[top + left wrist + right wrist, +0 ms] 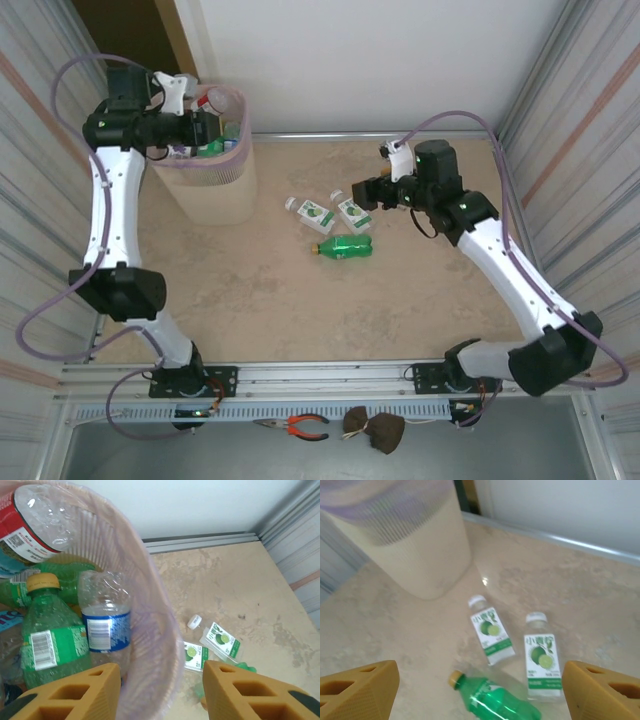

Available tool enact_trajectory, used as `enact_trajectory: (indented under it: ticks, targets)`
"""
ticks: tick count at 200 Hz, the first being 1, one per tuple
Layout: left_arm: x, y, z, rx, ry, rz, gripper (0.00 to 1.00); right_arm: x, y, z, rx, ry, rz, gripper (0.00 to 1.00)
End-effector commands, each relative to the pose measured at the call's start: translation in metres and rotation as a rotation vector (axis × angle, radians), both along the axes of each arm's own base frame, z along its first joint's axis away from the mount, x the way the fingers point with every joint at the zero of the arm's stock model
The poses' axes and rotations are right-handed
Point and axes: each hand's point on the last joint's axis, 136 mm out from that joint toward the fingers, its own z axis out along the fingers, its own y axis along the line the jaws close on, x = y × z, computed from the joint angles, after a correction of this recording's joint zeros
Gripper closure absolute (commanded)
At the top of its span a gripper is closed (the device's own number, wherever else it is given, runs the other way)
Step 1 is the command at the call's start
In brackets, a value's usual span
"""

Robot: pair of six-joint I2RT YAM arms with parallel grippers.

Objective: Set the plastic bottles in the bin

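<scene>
The bin point(205, 185) stands at the far left, with several plastic bottles inside: a green one with a yellow cap point(50, 640), a clear blue-labelled one point(105, 617) and a red-labelled one point(30, 527). My left gripper point(205, 130) hangs over the bin's rim point(160, 630), open point(162, 690) and holding nothing. Three bottles lie mid-table: two clear lime-labelled ones point(491, 630) point(542, 655) and a green one point(495, 702). My right gripper point(480, 690) hovers above them, wide open and apart from all three point(365, 190).
Corrugated metal walls point(590, 130) close in both sides, and a white wall runs along the back. Red-handled pliers point(300, 427) and a brown object point(375, 428) lie in the tray below the arm bases. Bare table point(300, 300) stretches in front of the bottles.
</scene>
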Motion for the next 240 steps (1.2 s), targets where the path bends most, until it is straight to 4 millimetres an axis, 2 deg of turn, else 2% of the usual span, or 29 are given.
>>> enact_trajectory:
  ticks: [1, 31, 68, 121, 167, 240]
  targets:
    - [-0.02, -0.007, 0.01, -0.039, -0.022, -0.028, 0.51, 0.01, -0.008, -0.03, -0.139, 0.041, 0.037, 0.17]
    - [-0.043, -0.012, 0.012, -0.066, -0.039, -0.032, 0.51, 0.023, -0.007, -0.079, -0.239, 0.139, 0.12, 0.18]
    - [-0.064, -0.024, 0.013, -0.096, -0.061, -0.052, 0.49, 0.045, -0.009, -0.141, -0.359, 0.297, 0.135, 0.19]
    - [-0.079, -0.037, 0.004, -0.11, -0.053, -0.073, 0.47, 0.066, -0.013, -0.207, -0.49, 0.435, 0.119, 0.16]
    - [-0.086, -0.042, -0.004, -0.099, -0.037, -0.086, 0.47, 0.075, -0.009, -0.243, -0.598, 0.491, 0.124, 0.15]
    - [-0.09, -0.043, -0.011, -0.114, -0.031, -0.081, 0.46, 0.082, 0.0, -0.268, -0.599, 0.539, 0.122, 0.19]
